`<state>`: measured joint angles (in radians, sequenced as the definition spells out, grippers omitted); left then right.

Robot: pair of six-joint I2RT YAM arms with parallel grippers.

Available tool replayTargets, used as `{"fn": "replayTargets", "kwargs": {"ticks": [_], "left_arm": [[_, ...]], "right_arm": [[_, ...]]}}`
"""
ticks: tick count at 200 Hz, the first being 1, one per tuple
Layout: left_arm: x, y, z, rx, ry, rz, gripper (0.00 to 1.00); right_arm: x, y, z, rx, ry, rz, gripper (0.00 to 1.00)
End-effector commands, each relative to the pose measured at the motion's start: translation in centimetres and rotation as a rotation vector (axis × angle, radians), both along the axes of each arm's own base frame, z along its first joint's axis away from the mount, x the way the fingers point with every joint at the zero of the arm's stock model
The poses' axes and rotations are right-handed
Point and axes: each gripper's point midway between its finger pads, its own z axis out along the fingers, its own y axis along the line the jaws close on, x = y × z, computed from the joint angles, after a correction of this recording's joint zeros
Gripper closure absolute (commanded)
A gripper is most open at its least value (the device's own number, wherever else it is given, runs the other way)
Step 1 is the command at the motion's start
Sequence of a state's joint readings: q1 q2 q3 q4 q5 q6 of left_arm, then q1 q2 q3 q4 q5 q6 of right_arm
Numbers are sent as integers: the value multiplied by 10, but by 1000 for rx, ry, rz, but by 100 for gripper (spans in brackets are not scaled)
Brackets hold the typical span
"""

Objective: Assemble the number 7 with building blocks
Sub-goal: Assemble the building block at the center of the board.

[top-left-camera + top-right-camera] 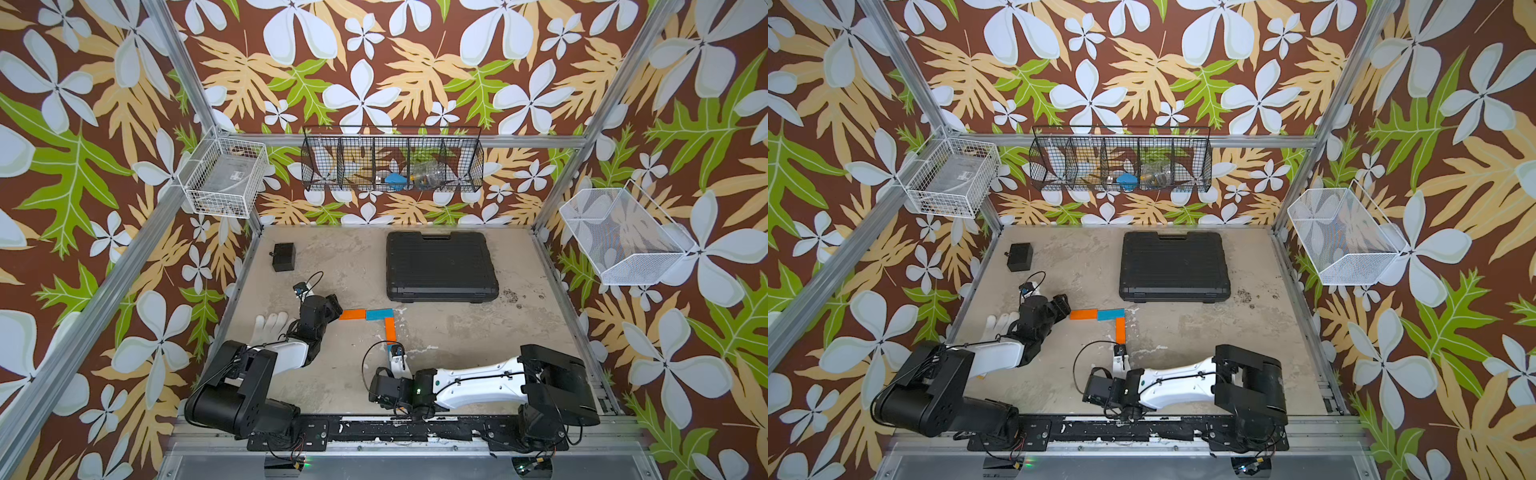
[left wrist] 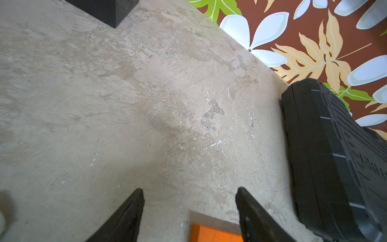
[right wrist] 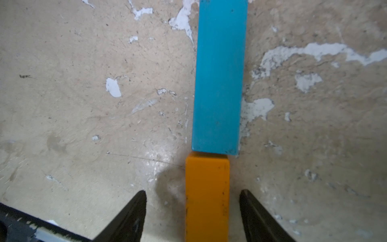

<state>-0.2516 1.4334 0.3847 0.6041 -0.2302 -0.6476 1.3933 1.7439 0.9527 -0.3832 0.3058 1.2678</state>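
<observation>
In both top views the number 7 lies mid-table. Its top bar is an orange block [image 1: 352,314] joined to a blue block [image 1: 379,314], and an orange stem block [image 1: 390,328] runs toward me. The right arm's wrist [image 1: 397,365] hides the rest of the stem there. In the right wrist view a blue block [image 3: 218,83] abuts an orange block [image 3: 207,199]. My right gripper [image 3: 193,191] is open astride that orange block, with floor showing on both sides. My left gripper [image 2: 189,189] is open at the top bar's orange end [image 2: 215,233], not gripping it.
A black case [image 1: 441,266] lies at the back right and a small black box [image 1: 284,256] at the back left. A white glove [image 1: 272,326] lies beside the left arm. Wire baskets [image 1: 392,164] hang on the walls above the table.
</observation>
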Motion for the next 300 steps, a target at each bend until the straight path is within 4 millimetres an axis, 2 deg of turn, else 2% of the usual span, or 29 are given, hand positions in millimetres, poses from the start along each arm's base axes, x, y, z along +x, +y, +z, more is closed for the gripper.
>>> {"fn": "replayTargets", "kwargs": {"ticks": [1,111,210,278,300], "left_arm": [[3,-1,4,-2,-15,-7,28],[4,-2,2,-5,-9,-10,28],[4,-1,1,-4,-8,-9,28],[5,-2,1,-6,-8,-10,28],[5,-2,1,-6,-8,-12,28]], "right_arm": [[-9,-20,-14,-85,51,-5,29],[-3,-31,-14,-147,18,-26,42],[-2,-22,-13,-130,17,-15,53],[-3,-13,-10,-86,21,-6,56],[-3,-8,-8,-67,22,-3,63]]}}
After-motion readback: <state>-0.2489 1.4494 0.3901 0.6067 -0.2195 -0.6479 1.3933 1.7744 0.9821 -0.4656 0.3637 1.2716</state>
